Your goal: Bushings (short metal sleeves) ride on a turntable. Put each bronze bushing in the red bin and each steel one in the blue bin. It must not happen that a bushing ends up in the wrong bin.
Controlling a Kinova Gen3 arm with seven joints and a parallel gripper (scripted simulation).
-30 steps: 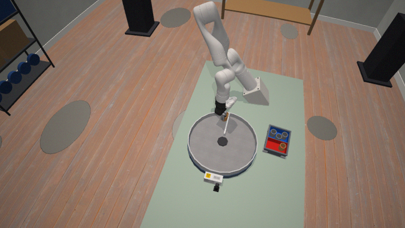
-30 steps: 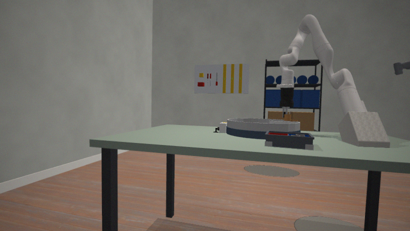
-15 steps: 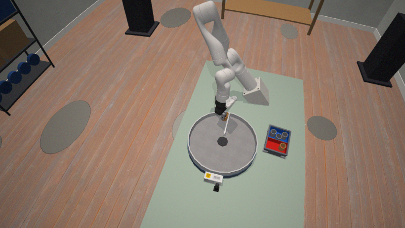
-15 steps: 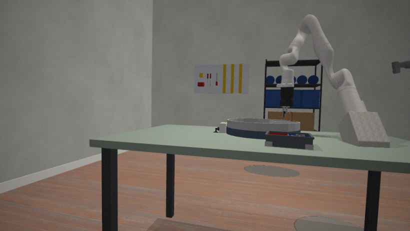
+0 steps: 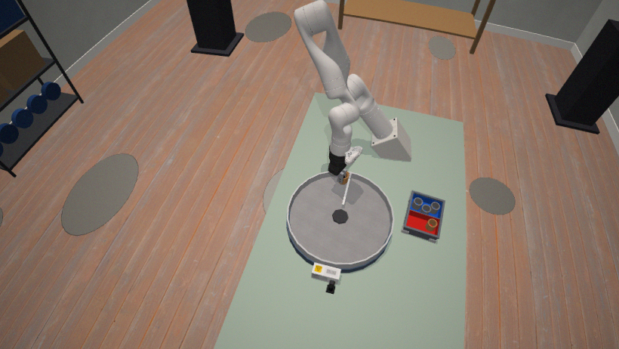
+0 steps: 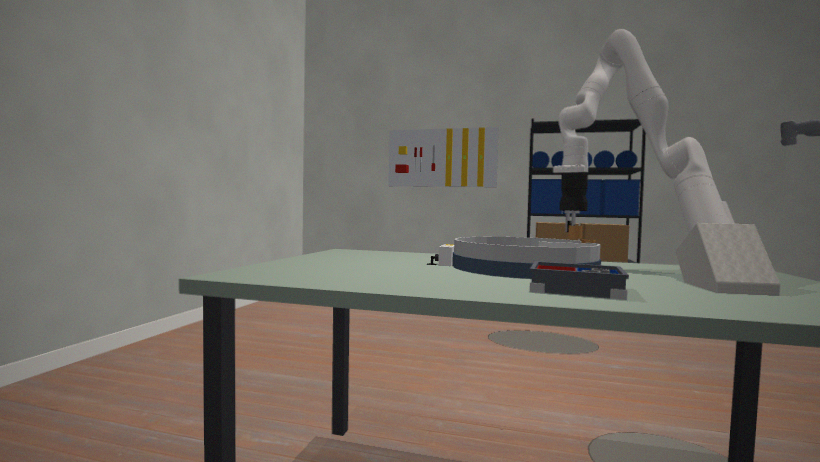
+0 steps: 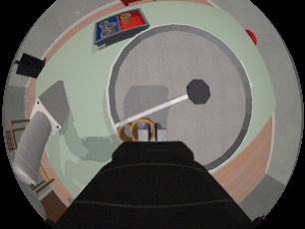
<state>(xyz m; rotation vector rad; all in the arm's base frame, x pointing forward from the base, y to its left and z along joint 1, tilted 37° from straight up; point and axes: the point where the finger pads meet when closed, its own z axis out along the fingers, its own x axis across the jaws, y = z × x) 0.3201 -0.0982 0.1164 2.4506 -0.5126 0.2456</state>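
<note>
Gripping with its fingers set narrow, the black two-finger hand (image 5: 342,177) (image 6: 568,228) (image 7: 152,128) appears to pinch the wall of a bronze ring-shaped bushing (image 5: 346,179) (image 7: 143,118), one fingertip inside the ring and the other outside. Another bronze ring (image 7: 119,132) shows just beside it in the wrist view; whether the two touch is unclear. Both are near the outer end of the white straight bar (image 5: 346,193) (image 7: 154,109), which runs from the dark hub (image 5: 340,216) (image 7: 198,92) toward the raised pale rim (image 5: 289,199) (image 6: 525,250) (image 7: 110,90) of the round grey turntable (image 5: 324,242) (image 7: 209,134). Away from the bar, open room spreads inside that rim. Beyond it on the table (image 5: 415,303) (image 6: 344,275) (image 7: 75,110), apart from the turntable, the blue bin (image 5: 431,199) (image 7: 114,30) holds three grey steel bushings (image 5: 426,208) (image 7: 106,33), and the adjoining red bin (image 5: 417,221) (image 7: 137,20) holds one bronze bushing (image 5: 431,227) (image 7: 126,19).
</note>
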